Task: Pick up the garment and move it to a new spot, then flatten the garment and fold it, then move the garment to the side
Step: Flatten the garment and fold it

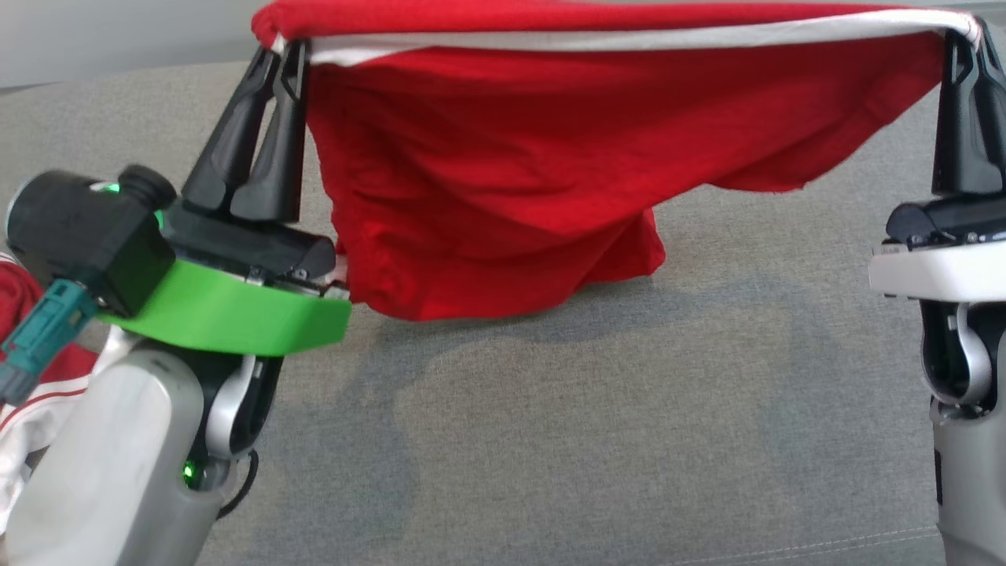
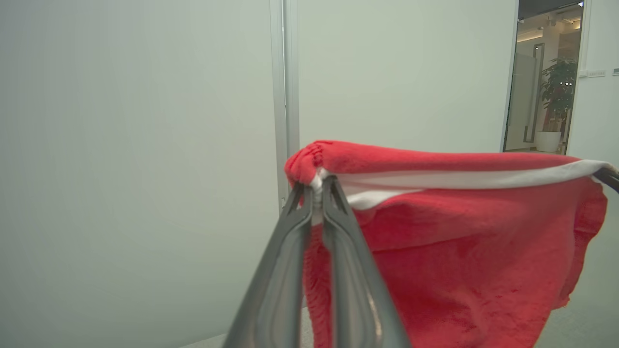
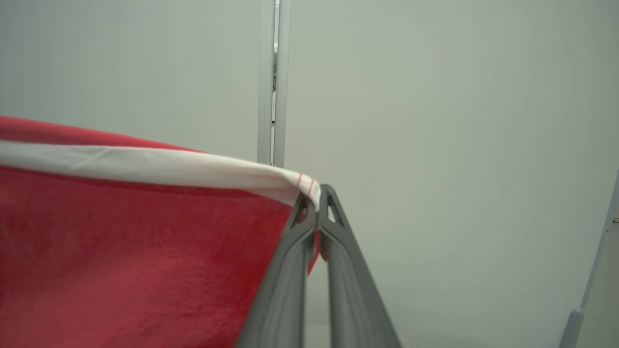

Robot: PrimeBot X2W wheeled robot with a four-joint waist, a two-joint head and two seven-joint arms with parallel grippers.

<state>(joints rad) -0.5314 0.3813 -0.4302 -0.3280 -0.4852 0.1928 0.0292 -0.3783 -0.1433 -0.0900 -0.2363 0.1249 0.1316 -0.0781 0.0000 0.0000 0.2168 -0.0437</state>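
Observation:
A red garment with a white band along its top edge hangs stretched between my two grippers above the grey surface. My left gripper is shut on the garment's left top corner. My right gripper is shut on the right top corner. The cloth sags in the middle and its lowest folds hang clear of the surface. In the left wrist view the garment hangs right of my left gripper. In the right wrist view the garment hangs left of my right gripper.
Another red and white cloth lies at the far left edge behind my left arm. A pale wall with a vertical metal strip stands behind the surface. A doorway with a potted plant shows at the far right.

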